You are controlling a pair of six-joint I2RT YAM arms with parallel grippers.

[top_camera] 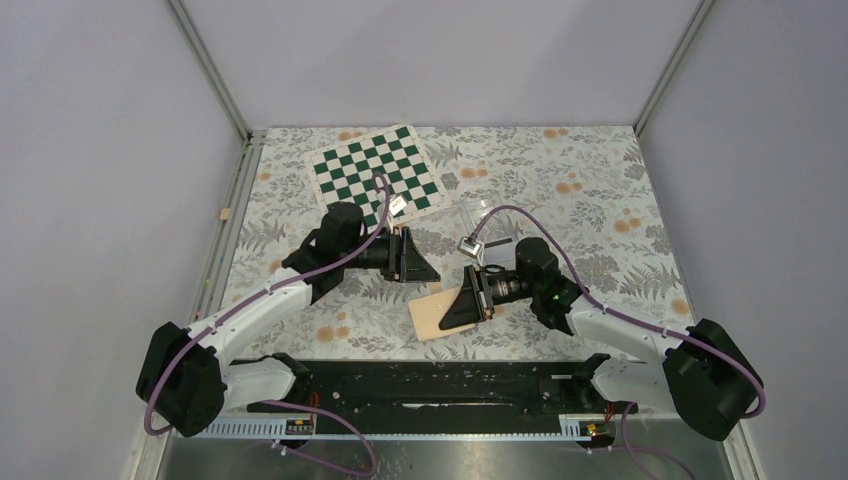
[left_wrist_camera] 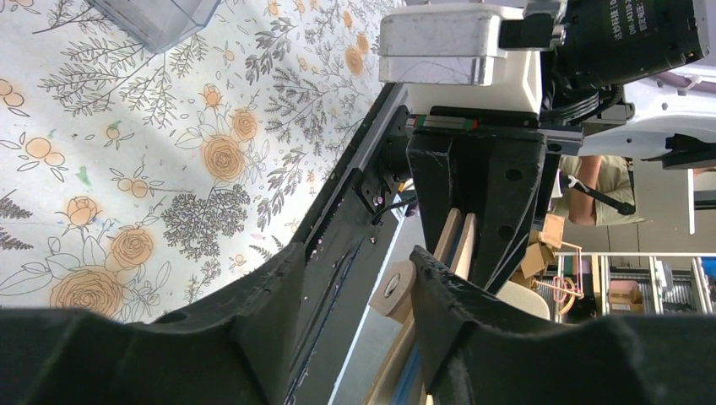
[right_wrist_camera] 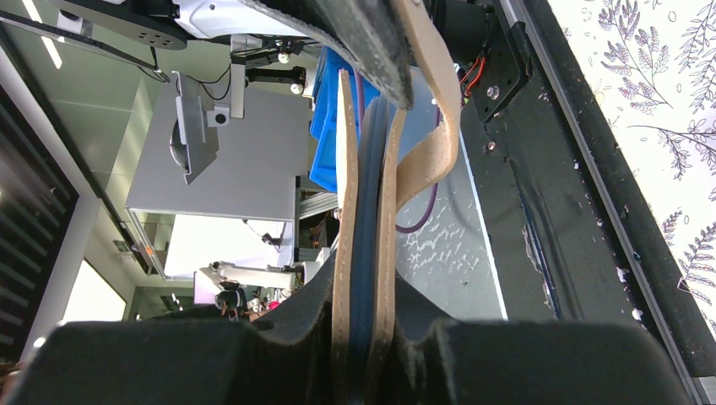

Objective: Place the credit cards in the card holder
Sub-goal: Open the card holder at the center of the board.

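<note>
The card holder is a tan wallet held on edge well above the table, near the front middle. My right gripper is shut on it. In the right wrist view the wallet stands edge-on between my jaws, dark blue showing between its tan layers. Its snap strap curls away toward the left arm's black finger. My left gripper is open just behind the wallet. The snap tab lies against its right finger. A grey credit card shows at the clear box in the top view.
A clear plastic box stands just behind both grippers and shows in the left wrist view. A green-and-white chessboard lies at the back. The black base rail runs along the near edge. Floral cloth covers the table.
</note>
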